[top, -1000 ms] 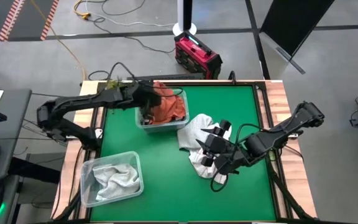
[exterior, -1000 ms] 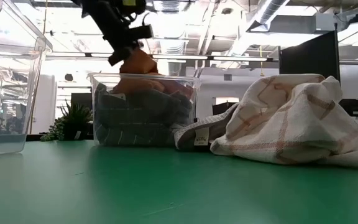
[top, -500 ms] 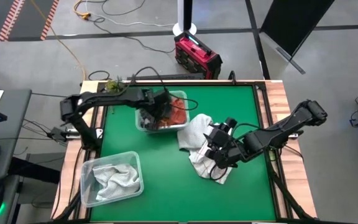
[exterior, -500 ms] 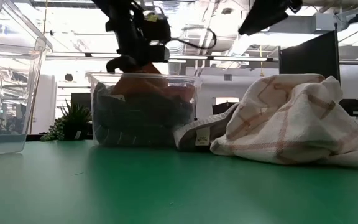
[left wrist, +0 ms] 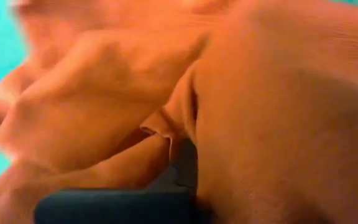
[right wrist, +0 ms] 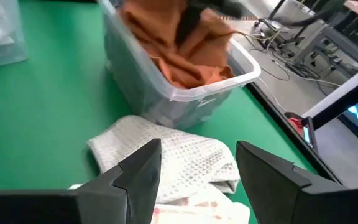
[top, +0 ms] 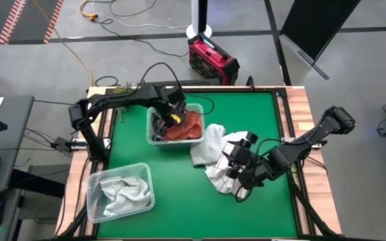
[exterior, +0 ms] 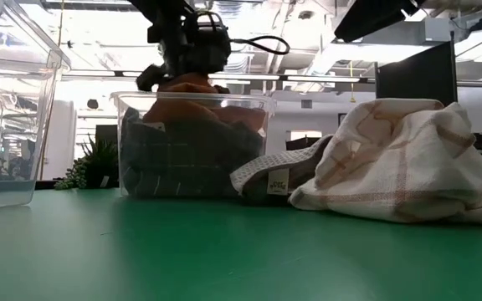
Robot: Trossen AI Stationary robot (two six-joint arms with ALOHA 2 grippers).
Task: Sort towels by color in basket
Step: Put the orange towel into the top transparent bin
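A clear bin (top: pixel 153 137) at the table's far middle holds a dark grey towel (exterior: pixel 182 159) with a rust orange towel (top: pixel 189 127) on top. My left gripper (top: pixel 173 118) reaches into this bin from above and is shut on the orange towel (exterior: pixel 195 84). To the bin's right, a light grey towel (top: pixel 206 144) and a white towel with red grid lines (exterior: pixel 392 167) lie heaped on the table. My right gripper (right wrist: pixel 197 174) hangs open well above the white towel, touching nothing. My left gripper has a fold of the orange towel (left wrist: pixel 166 134) running down between its dark fingers (left wrist: pixel 182 168). The fingers slant steeply down into the bin from above. The towel rests in the bin on the dark grey towel, and its bunched top stands above the rim.
A second clear bin (top: pixel 96 201) near the table's front left holds a pale towel (top: pixel 122 191). Open green table lies in front of the heap and at the front middle. A red case (top: pixel 212 59) stands on the floor beyond the far edge.
My left gripper has gone down and toward the table's front over the far bin, tipping steeply downward and rolling. The orange towel has come down with it into the bin. My right gripper has sunk a little toward the towel heap, staying open.
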